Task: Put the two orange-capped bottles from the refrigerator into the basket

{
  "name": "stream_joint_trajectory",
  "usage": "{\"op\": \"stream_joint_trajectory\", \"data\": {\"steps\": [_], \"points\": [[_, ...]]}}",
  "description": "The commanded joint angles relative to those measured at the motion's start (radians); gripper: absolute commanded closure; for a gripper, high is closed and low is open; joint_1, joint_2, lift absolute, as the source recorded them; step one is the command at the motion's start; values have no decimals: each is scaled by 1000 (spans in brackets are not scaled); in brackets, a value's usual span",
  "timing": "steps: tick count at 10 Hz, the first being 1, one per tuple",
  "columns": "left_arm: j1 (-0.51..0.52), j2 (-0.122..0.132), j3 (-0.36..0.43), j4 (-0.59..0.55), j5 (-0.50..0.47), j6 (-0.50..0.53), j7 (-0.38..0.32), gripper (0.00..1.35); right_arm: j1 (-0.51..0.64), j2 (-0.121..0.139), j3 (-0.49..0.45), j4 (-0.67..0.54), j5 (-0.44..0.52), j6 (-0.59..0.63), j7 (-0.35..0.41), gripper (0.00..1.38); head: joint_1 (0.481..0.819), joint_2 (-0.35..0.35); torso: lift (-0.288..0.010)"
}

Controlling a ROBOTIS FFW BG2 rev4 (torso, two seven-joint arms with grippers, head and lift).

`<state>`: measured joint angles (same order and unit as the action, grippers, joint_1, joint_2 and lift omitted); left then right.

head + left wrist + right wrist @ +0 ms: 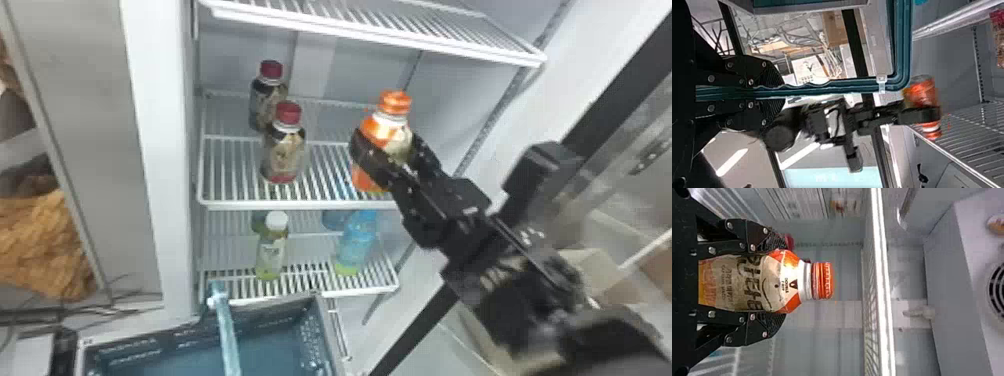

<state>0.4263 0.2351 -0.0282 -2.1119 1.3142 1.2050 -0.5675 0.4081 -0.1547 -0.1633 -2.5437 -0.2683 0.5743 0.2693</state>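
Observation:
My right gripper (395, 150) is shut on an orange-capped bottle (372, 132), which it holds upright over the right part of the refrigerator's middle shelf (320, 204). In the right wrist view the bottle (750, 282) lies between both fingers of my right gripper (774, 282), its orange cap clear of them. The basket (270, 345) is at the bottom of the head view, below the shelves. In the left wrist view my left gripper (775, 92) is shut on the basket's rim (828, 87). Beyond it the right gripper (922, 113) shows around the bottle (922, 92).
Two red-capped bottles (283, 150) stand on the left of the middle shelf. Below are a white-capped bottle (272, 250) and blue bottles (357, 240). A wire shelf (380, 37) spans above the held bottle, and the refrigerator's left wall (165, 150) rises beside the shelves.

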Motion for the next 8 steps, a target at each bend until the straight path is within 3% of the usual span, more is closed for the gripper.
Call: {"op": "stream_joint_trajectory", "data": {"steps": [1, 5, 8], "points": [[1, 0, 0, 0, 0, 0, 0, 1197, 93, 4, -18, -130, -31, 177, 38, 947, 695, -350, -40], [-2, 1, -4, 0, 0, 0, 0, 1197, 205, 23, -32, -206, -5, 437, 154, 947, 695, -350, -40], [-7, 1, -6, 0, -4, 2, 0, 1197, 223, 9, 14, -216, -119, 582, 189, 947, 695, -350, -40]]}}
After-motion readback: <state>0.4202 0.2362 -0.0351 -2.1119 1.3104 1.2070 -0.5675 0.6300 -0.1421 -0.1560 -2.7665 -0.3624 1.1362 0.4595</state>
